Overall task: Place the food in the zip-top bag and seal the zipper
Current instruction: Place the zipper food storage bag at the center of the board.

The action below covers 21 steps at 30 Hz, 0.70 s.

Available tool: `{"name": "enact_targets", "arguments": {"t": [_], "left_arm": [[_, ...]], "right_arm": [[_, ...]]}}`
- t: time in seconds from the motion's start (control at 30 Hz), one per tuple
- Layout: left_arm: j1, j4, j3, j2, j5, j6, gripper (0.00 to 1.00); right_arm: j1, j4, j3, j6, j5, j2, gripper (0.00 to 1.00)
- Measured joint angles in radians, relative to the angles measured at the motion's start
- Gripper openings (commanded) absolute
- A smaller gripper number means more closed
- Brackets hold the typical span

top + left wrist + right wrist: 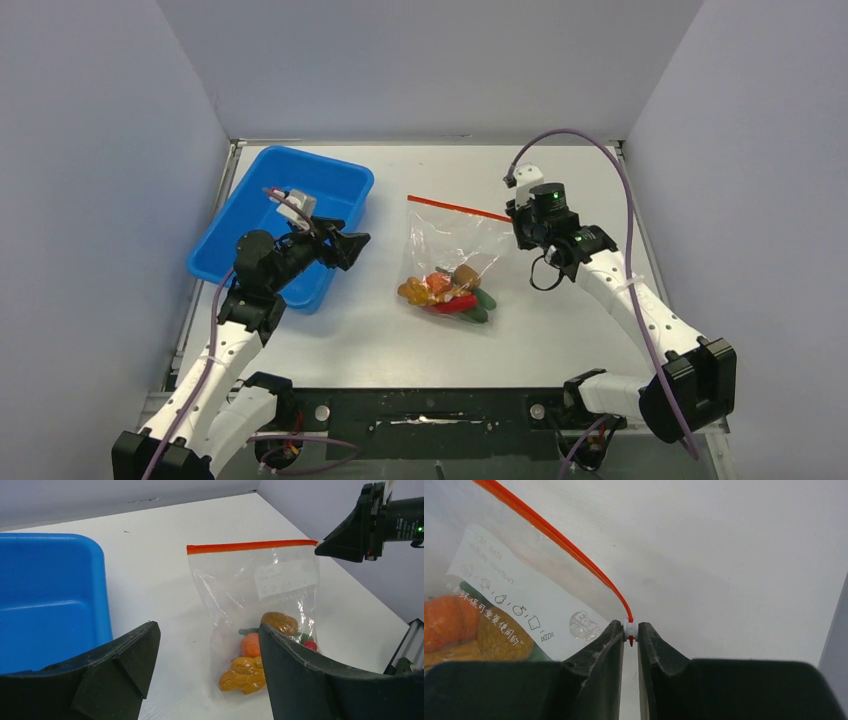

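Observation:
The clear zip-top bag [455, 245] lies on the white table [560, 320] with the toy food [450, 293] inside at its near end: orange fruit [250, 644], yellow-brown lumps [244, 674], red chili, green piece. The red-orange zipper [458, 208] runs along the far edge. My right gripper [630, 630] is shut on the white slider [629, 629] at the zipper's right end. My left gripper [207, 645] is open and empty, hovering left of the bag beside the tray.
A blue plastic tray [250, 215] stands at the back left, under the left arm. Grey walls close in the table at the back and both sides. A purple cable loops over the right arm [640, 310].

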Motion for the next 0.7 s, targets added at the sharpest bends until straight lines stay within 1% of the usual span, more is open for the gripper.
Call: {"name": "enact_targets", "arguments": {"t": [0.1, 0.17, 0.23, 0.47, 0.63, 0.67, 0.7], "left_arm": [[0.0, -0.047, 0.026, 0.008, -0.036, -0.008, 0.72], [0.0, -0.069, 0.039, 0.008, -0.055, -0.009, 0.73], [0.0, -0.079, 0.047, 0.008, -0.078, -0.012, 0.73], [0.0, -0.092, 0.047, 0.008, -0.2, -0.066, 0.74], [0.0, -0.124, 0.051, 0.01, -0.268, -0.092, 0.75], [0.0, -0.132, 0.056, 0.01, -0.275, -0.094, 0.75], [0.0, -0.139, 0.06, 0.011, -0.283, -0.098, 0.75]], "right_arm": [[-0.024, 0.016, 0.0, 0.027, 0.009, 0.016, 0.32], [-0.032, 0.026, 0.0, 0.042, 0.018, 0.014, 0.43], [-0.039, 0.035, 0.0, 0.055, 0.026, 0.008, 0.52], [-0.04, 0.038, 0.001, 0.089, 0.029, -0.041, 0.76], [-0.04, 0.039, 0.001, 0.122, 0.01, -0.111, 0.98], [-0.04, 0.039, 0.001, 0.131, 0.006, -0.125, 0.99], [-0.04, 0.039, 0.002, 0.142, 0.004, -0.138, 0.98]]}}
